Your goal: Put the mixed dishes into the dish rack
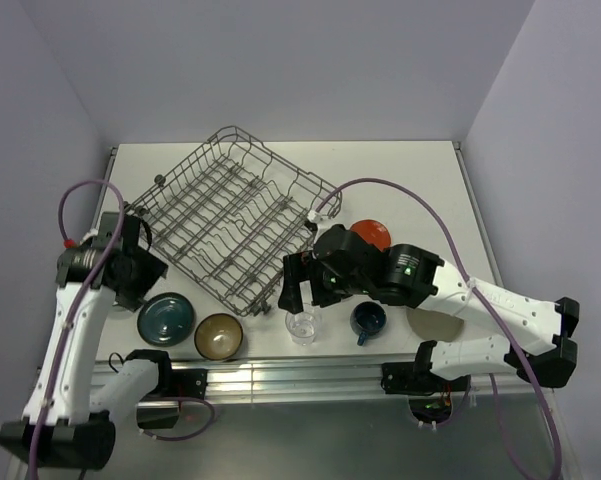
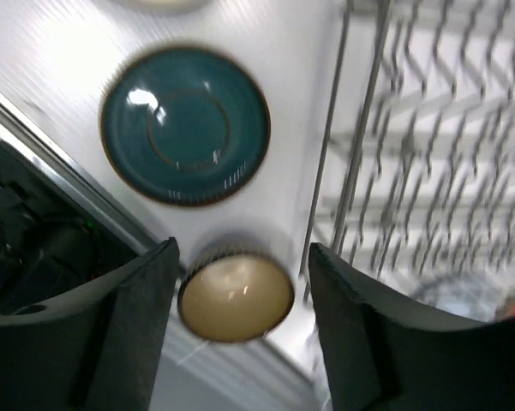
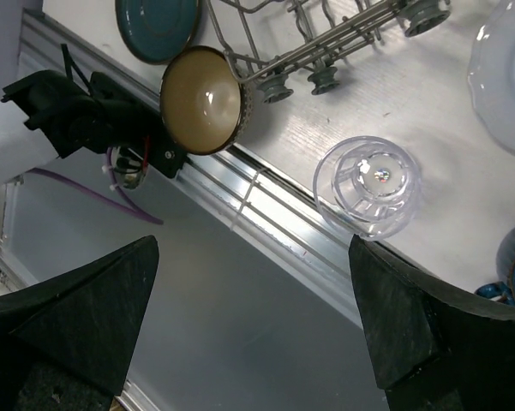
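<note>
White table (image 1: 400,170), left end effector (image 2: 242,253) parted near seemingly beige bowl (image 2: 236,295), right end effector (image 3: 253,248) spread wide

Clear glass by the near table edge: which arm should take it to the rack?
Right. The right gripper is open and hangs almost over the clear glass, with the dish rack alongside. The left gripper is by the teal plate, further off.
</note>
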`<move>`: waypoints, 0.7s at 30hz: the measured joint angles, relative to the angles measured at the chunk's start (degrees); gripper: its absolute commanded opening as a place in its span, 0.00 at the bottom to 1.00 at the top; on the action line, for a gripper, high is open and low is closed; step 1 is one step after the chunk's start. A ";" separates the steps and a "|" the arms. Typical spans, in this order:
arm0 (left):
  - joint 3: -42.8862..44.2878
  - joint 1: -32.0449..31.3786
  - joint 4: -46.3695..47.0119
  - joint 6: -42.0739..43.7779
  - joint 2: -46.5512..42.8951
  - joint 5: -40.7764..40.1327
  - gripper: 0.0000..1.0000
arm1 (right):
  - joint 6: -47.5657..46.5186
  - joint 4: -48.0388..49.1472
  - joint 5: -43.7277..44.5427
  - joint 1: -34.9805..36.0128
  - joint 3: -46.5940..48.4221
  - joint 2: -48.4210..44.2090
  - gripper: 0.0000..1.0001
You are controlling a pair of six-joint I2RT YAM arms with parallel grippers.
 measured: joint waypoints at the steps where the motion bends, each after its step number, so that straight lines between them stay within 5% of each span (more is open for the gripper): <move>1: 1.57 0.63 0.00 -0.94 2.56 -1.49 0.70 | -0.11 -0.26 0.48 0.00 0.09 -0.52 1.00; 9: 8.44 15.02 5.79 1.05 17.68 -8.57 0.63 | -1.07 -2.03 3.10 -1.75 -1.75 -10.84 1.00; 16: 2.93 26.14 14.75 5.88 23.58 -3.06 0.60 | -1.88 -3.10 3.96 -5.53 -2.62 -16.65 1.00; 21: 0.79 28.30 21.03 9.42 27.96 1.16 0.63 | -2.23 -3.69 3.91 -6.69 -5.90 -19.74 1.00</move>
